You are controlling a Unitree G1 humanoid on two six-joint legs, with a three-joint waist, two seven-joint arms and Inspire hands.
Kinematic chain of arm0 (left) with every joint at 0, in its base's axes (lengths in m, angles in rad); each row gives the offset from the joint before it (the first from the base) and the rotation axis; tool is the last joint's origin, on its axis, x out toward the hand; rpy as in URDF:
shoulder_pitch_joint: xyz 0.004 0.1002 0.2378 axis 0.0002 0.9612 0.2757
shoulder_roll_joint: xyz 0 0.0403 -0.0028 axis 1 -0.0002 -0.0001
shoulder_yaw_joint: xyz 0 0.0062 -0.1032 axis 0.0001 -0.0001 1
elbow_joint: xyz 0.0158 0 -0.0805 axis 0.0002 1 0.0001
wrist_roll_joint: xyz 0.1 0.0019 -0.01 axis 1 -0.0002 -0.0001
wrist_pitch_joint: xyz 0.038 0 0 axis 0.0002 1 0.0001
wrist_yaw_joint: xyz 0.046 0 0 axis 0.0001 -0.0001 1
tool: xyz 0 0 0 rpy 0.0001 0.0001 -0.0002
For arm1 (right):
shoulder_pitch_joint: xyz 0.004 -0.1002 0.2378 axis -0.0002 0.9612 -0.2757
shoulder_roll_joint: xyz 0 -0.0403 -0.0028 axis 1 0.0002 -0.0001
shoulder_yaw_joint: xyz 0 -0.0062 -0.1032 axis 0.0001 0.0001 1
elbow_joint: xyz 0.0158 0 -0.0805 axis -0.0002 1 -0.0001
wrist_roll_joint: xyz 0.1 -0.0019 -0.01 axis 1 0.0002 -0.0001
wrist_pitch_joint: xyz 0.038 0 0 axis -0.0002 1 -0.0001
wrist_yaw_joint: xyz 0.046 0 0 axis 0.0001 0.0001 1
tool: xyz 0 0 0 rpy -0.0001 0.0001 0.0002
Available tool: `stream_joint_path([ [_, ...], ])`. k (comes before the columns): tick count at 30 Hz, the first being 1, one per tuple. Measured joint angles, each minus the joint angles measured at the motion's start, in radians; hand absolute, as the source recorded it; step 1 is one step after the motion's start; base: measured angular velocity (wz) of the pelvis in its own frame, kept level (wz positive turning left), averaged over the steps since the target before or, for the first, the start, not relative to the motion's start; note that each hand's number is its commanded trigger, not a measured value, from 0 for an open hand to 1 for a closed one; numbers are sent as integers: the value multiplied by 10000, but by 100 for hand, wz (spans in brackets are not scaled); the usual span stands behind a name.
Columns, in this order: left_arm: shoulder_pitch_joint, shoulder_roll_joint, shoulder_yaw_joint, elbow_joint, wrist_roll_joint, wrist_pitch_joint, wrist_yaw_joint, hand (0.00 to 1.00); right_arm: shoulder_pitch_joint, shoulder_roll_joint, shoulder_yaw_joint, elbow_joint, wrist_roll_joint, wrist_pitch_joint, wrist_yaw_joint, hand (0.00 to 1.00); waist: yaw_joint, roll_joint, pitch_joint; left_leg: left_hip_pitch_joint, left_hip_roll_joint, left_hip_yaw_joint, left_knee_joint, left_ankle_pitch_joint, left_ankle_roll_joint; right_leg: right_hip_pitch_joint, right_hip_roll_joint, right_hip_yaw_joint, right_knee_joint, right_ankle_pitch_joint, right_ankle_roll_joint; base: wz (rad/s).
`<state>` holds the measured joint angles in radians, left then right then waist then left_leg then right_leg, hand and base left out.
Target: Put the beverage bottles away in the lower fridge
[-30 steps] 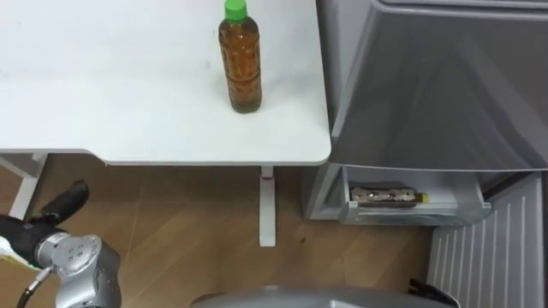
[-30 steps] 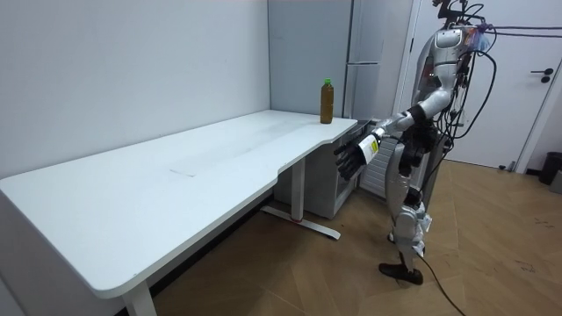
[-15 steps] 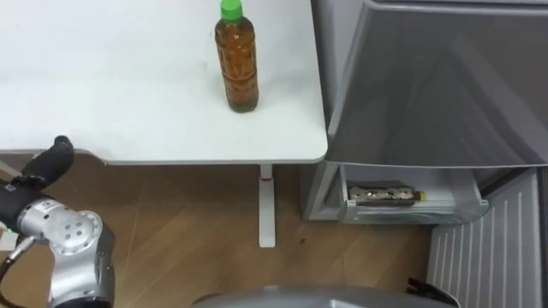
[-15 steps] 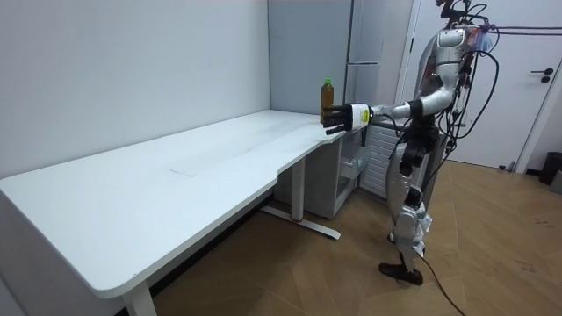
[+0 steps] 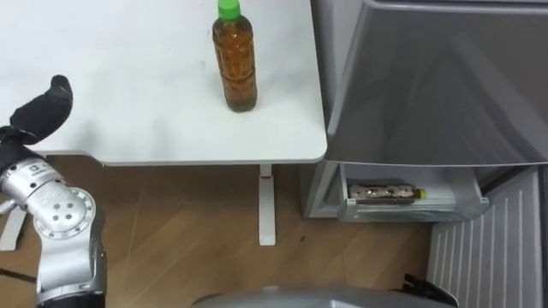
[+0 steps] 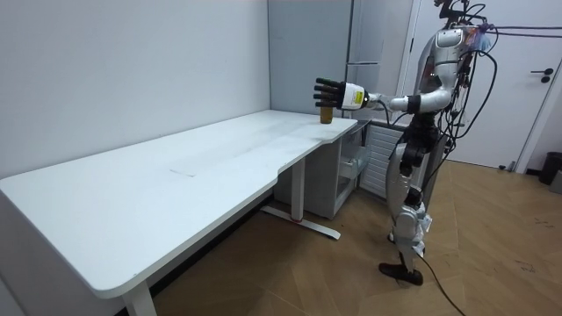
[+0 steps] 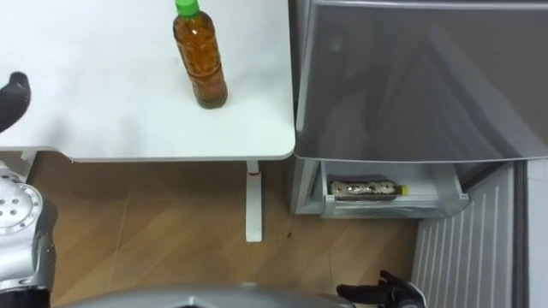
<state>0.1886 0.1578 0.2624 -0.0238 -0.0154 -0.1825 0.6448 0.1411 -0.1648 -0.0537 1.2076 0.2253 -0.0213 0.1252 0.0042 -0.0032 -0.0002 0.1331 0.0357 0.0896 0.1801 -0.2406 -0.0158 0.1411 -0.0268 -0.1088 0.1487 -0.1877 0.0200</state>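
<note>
A tea bottle (image 5: 235, 56) with a green cap stands upright near the right edge of the white table (image 5: 128, 103). My left hand (image 5: 36, 109) is raised over the table's front left part, well left of the bottle and apart from it. In the room view the left hand (image 6: 330, 90) is held up with fingers spread, open and empty, in front of the bottle (image 6: 326, 115). Another bottle (image 5: 385, 194) lies on its side in the open lower fridge drawer (image 5: 462, 208). Dark fingers of my right hand (image 7: 381, 291) show low at the bottom edge.
The grey fridge (image 5: 428, 85) stands directly right of the table, its upper door closed. I stand facing the table corner and the fridge. Wooden floor (image 5: 188, 239) and a white table leg (image 5: 267, 205) lie below the table edge.
My left arm has swung up from below the table edge to above the tabletop, and the hand now sits at bottle height. The bottles have not moved.
</note>
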Motion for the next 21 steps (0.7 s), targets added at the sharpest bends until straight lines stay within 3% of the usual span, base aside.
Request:
stream_joint_path([
  [13, 0, 0, -1432, -179, -135, 239, -1882, 0, -24, 4, -62, -6, 1, -19, 171, 0, -189, 3, -5, -16, -5, 46, 18, 0, 1, 19, 7, 74, 19, 0, 0, -1],
  [21, -1, -1, -1674, -401, -560, 248, -2716, 0, -50, -1, -67, 6, 4, -28, 396, 0, -288, -42, -20, 0, 5, 44, 10, 0, 1, 5, 38, 196, 28, 2, -3, -2],
])
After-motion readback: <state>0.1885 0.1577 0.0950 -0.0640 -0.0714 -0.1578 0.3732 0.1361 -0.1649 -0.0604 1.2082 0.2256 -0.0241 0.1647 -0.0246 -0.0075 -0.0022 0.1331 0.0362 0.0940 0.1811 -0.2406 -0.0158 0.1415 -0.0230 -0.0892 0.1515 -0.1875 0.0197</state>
